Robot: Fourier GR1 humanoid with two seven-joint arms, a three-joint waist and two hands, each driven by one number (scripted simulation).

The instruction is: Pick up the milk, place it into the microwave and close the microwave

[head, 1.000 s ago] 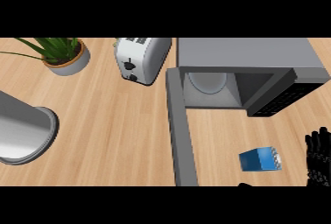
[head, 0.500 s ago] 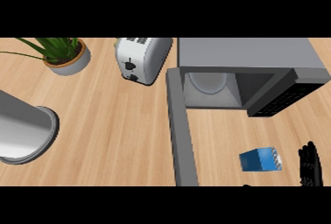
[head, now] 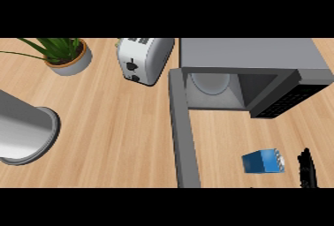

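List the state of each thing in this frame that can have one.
Microwave: open, door swung out toward the robot.
Plate: inside the microwave.
Milk: on the counter, untouched, in front of the microwave.
Right robot hand: at the lower edge right of the milk, apart from it, holding nothing.
Toaster: on the counter, left of the microwave.
Plant: upright in its pot.

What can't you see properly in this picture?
- Robot hand: head view; the lower edge cuts it off, only dark fingers show, so open or shut is unclear.
- Other robot hand: not in view.
- Microwave inside: its top hides most; only part of the plate shows.
- Grey can: the left edge cuts it off.
- Milk: its label is too small to read.
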